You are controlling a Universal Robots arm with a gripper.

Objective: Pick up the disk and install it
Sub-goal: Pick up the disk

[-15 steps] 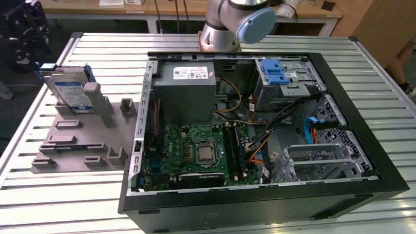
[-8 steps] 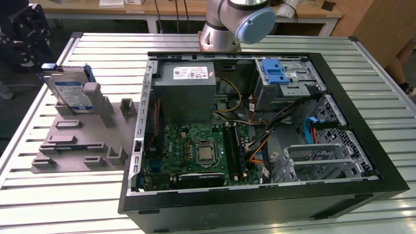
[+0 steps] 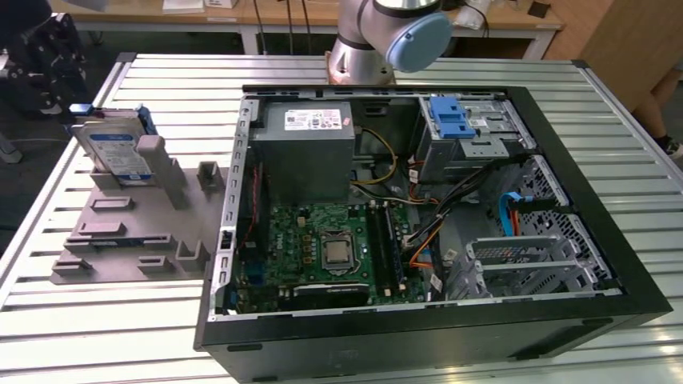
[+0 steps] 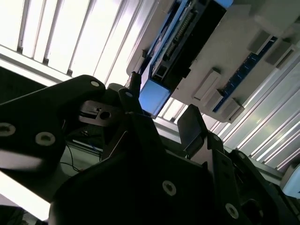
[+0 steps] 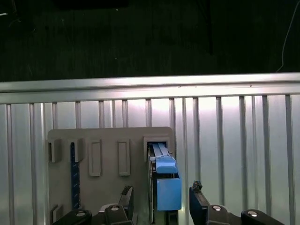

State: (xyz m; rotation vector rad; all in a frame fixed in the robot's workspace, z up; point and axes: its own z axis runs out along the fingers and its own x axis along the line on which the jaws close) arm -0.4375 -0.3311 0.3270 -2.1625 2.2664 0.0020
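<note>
The disk (image 3: 114,150) stands on edge in a slot of the grey holder plate (image 3: 117,240), on the exterior view's left beside the open computer case. It is silver with a blue-and-white label and a blue carrier. The first wrist view looks down on the disk (image 5: 164,176) edge-on, with its blue carrier end between the two dark fingertips (image 5: 126,194). My gripper (image 5: 161,201) is open and holds nothing, hanging above the disk. In the second wrist view the gripper (image 4: 161,105) frames the blue tab of the disk (image 4: 187,33).
The open computer case (image 3: 597,200) fills the middle of the slatted metal table (image 3: 96,320). Inside are a grey power-supply box (image 3: 304,148), a green motherboard (image 3: 331,248), loose cables and a drive bay with a blue caddy (image 3: 453,120). The arm's base (image 3: 363,48) stands behind the case.
</note>
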